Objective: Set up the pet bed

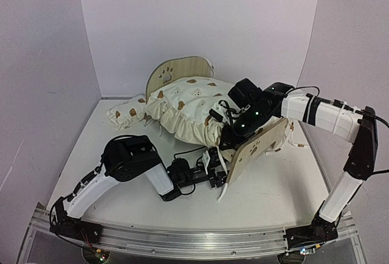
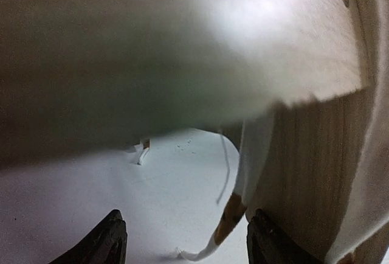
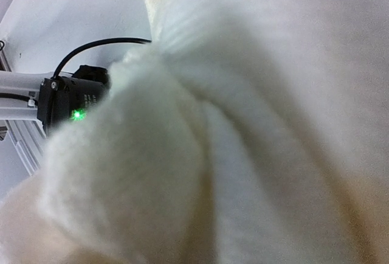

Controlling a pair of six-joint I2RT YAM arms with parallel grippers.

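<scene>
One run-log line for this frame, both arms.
left pincer: open, beside pet bed footboard | right pincer: buried in bear-print cushion, grip hidden

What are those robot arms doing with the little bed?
Two arms are setting up a wooden pet bed. The right gripper is pushed into the bear-print cushion lying on the bed, with fabric bunched around it. The left gripper sits open, holding nothing, next to the footboard. A small pillow lies beside the bed.
</scene>
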